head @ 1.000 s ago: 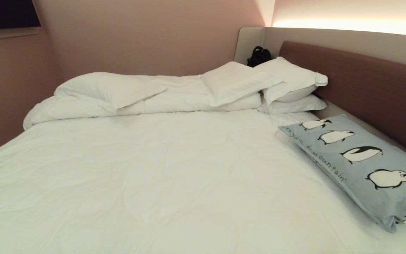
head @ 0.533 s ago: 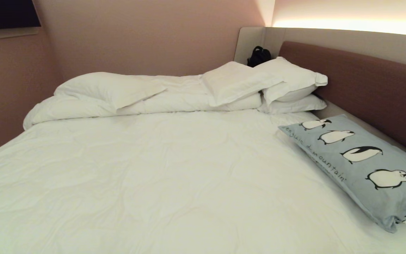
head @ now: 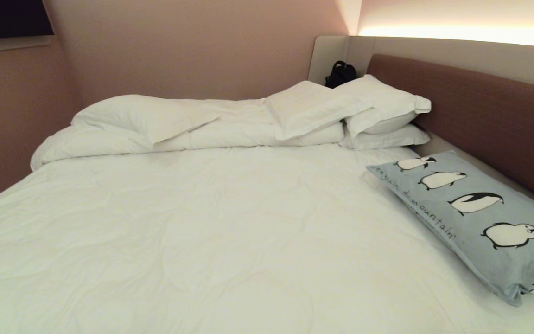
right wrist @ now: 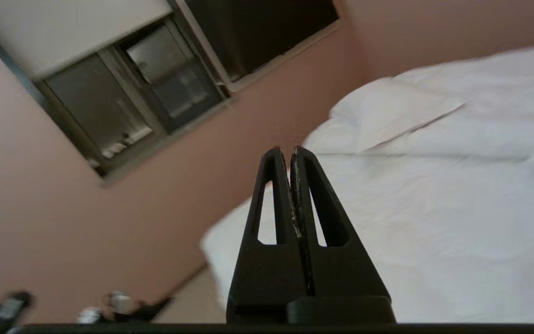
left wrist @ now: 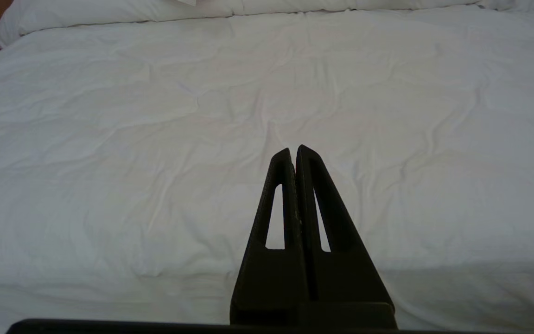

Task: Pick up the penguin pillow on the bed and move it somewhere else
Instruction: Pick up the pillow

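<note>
The penguin pillow [head: 475,218], light blue-grey with a row of black-and-white penguins and dark script, lies at the right side of the bed [head: 211,232] against the brown headboard [head: 489,116]. Neither arm shows in the head view. My left gripper [left wrist: 293,149] is shut with nothing in it, pointing over the white duvet [left wrist: 155,139]. My right gripper [right wrist: 286,150] is also shut with nothing in it, tilted, aimed past the bed's far edge toward the pink wall [right wrist: 63,222]. The penguin pillow is out of both wrist views.
Plain white pillows [head: 341,109] and a rolled duvet [head: 132,125] lie along the far side. A black bag [head: 340,73] sits in the corner behind them. A dark window [right wrist: 155,79] is in the pink wall.
The head view is unchanged; the penguin pillow and the bedding lie where they were.
</note>
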Tool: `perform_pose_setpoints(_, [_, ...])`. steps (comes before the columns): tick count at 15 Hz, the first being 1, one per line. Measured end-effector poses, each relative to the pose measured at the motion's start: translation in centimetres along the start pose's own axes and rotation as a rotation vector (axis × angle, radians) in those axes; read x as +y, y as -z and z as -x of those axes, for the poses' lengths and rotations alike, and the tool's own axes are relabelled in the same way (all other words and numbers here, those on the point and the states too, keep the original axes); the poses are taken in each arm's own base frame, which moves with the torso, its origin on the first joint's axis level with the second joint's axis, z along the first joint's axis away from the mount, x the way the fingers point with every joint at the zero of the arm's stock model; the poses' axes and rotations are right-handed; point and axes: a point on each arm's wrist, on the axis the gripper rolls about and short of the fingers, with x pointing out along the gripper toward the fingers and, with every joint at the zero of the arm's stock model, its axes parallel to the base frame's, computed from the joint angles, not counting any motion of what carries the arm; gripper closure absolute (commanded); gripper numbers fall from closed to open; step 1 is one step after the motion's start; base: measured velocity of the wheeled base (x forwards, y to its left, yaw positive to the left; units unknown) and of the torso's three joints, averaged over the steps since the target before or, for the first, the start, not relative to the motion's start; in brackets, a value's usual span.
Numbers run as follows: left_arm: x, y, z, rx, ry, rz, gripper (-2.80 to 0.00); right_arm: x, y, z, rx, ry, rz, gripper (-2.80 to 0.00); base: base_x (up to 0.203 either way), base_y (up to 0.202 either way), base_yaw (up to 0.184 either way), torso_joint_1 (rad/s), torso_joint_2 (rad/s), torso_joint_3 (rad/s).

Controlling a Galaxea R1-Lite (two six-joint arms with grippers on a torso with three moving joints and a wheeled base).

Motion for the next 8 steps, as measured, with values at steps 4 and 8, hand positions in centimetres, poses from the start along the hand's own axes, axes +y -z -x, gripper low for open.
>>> perform_pose_setpoints(4, [0.00, 0.00, 0.00, 0.000, 0.000, 0.000, 0.00, 0.29, -0.17, 0.39, 0.005, 0.016, 0.265, 0.00, 0.000, 0.000, 0.000, 0.000, 0.00, 0.000])
perform_pose_setpoints(8, [0.00, 0.00, 0.00, 0.000, 0.000, 0.000, 0.00, 0.51, -0.24, 0.43, -0.007, 0.014, 0.474, 0.00, 0.000, 0.000, 0.000, 0.000, 0.00, 0.000])
